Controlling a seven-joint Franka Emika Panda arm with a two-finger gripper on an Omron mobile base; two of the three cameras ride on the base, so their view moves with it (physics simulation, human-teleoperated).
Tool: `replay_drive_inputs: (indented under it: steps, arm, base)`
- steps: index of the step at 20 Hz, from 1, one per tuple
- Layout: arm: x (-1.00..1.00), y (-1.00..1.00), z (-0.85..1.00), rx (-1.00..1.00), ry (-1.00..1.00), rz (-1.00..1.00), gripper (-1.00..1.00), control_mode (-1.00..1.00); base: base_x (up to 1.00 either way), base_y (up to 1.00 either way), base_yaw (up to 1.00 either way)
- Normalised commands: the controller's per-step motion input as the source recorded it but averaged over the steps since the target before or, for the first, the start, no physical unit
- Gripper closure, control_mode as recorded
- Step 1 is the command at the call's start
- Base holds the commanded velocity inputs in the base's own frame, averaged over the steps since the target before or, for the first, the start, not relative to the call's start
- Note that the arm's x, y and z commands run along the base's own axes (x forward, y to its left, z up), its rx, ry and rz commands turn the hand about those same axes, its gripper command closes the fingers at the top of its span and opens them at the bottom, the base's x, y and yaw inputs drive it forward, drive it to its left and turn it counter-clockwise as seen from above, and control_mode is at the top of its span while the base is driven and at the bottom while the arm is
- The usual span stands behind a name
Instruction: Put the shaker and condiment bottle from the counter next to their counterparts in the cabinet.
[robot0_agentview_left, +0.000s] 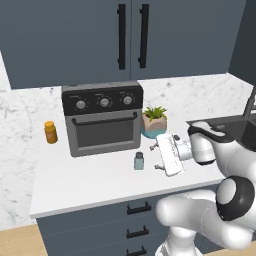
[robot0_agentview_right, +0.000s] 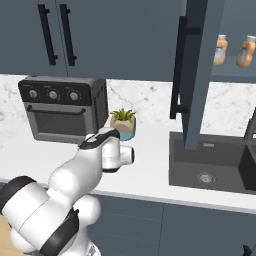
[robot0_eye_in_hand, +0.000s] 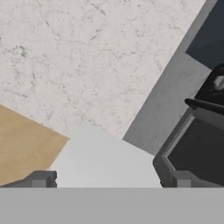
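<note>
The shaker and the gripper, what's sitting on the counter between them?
Nothing: in the left base view only bare counter separates the shaker from the open gripper beside it.

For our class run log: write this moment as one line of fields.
end effector: open, empty | shaker: upright on counter, left of end effector, apart | cabinet: door open, two orange bottles inside

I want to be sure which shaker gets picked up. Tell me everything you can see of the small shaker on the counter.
The shaker is a small pale blue-grey container with a dark grey cap. It stands upright on the white marble counter, in front of the toaster oven's right corner and left of the open hand. Nothing touches it but the counter.
</note>
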Motion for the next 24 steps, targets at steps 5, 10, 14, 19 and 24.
replay_drive_inputs:
  steps: [5,10,14,19,24]
  arm:
    - [0.29,0.00,-0.02,0.00,0.00,-0.07,-1.00,-1.00]
    - [0.34,0.00,-0.04,0.00,0.00,-0.08,-1.00,-1.00]
    - [0.23,0.00,-0.08,0.00,0.00,-0.07,-1.00,-1.00]
    - [0.04,0.00,-0.13,-0.01,-0.01,-0.04,-1.00,-1.00]
    - [0.00,0.00,-0.03,-0.07,-0.08,0.00,-1.00,-1.00]
  base:
    - [0.00,0.00,0.00]
    - [0.00,0.00,0.00]
    - [0.00,0.00,0.00]
    - [0.00,0.00,0.00]
    - [0.00,0.00,0.00]
